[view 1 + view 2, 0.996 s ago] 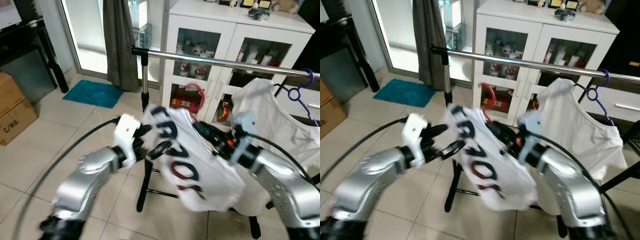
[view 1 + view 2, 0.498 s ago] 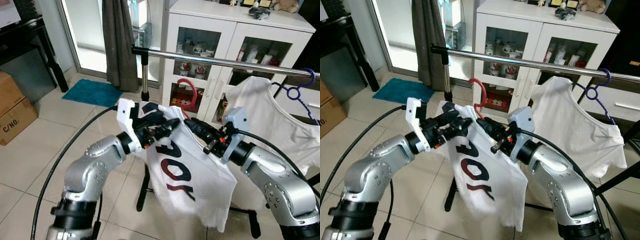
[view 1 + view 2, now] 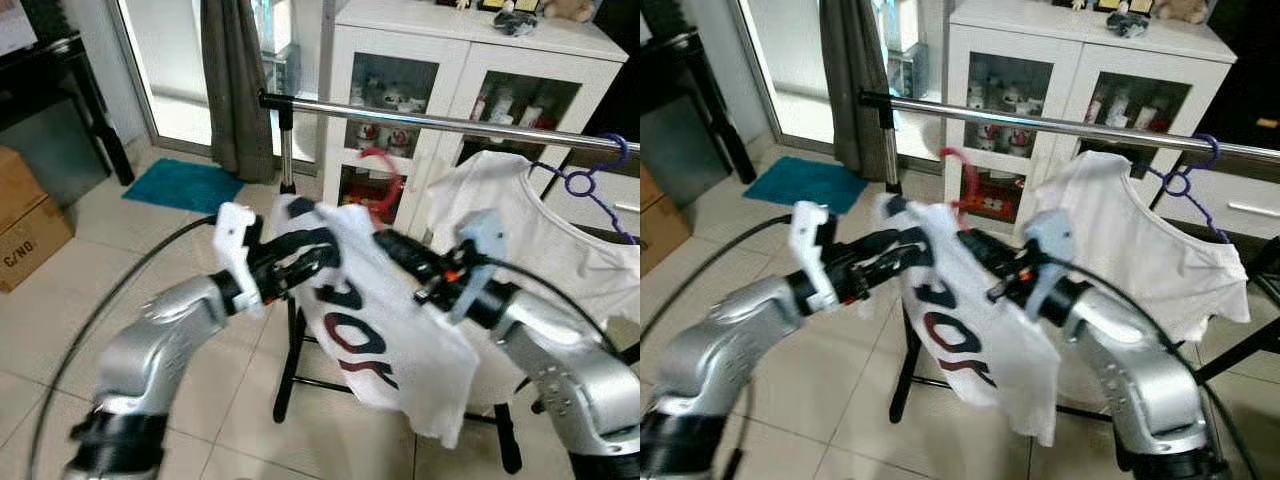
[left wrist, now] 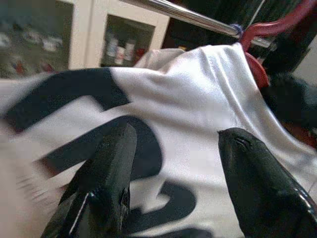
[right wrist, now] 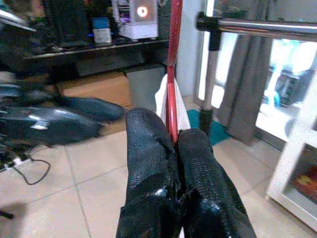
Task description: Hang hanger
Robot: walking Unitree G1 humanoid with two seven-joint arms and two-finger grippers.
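While the red hanger (image 3: 962,172) is carried below the chrome clothes rail (image 3: 440,121), its hook not yet over the bar, the hanging step is judged unfinished. Right end effector (image 5: 173,144): clenched on the hanger's red shaft. Left end effector (image 4: 173,163): fingers spread apart against the white printed T-shirt (image 3: 385,330) draped on it. Large dark lettering is noted, illegible in folds. White T-shirt on purple hanger (image 3: 585,180): already hung.
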